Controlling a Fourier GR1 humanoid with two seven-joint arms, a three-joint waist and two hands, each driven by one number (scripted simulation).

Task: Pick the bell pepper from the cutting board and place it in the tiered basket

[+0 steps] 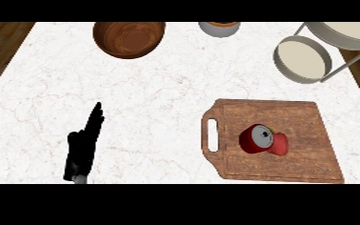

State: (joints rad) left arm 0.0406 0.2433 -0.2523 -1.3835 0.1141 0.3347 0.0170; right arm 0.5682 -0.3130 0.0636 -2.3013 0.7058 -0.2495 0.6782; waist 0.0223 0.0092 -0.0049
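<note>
A red bell pepper [263, 139] lies on its side on the wooden cutting board [295, 164] at the lower right, its pale stem end facing up. The tiered basket [302, 59], with grey rims and cream trays, stands at the upper right edge of the counter. My left hand [83, 145] shows at the lower left, open with fingers straight and pointing up, far from the board. My right hand is out of view.
A brown wooden bowl [129, 38] sits at the back, left of centre. A small grey cup [218, 28] stands at the back edge. White marble counter spreads between my left hand and the board.
</note>
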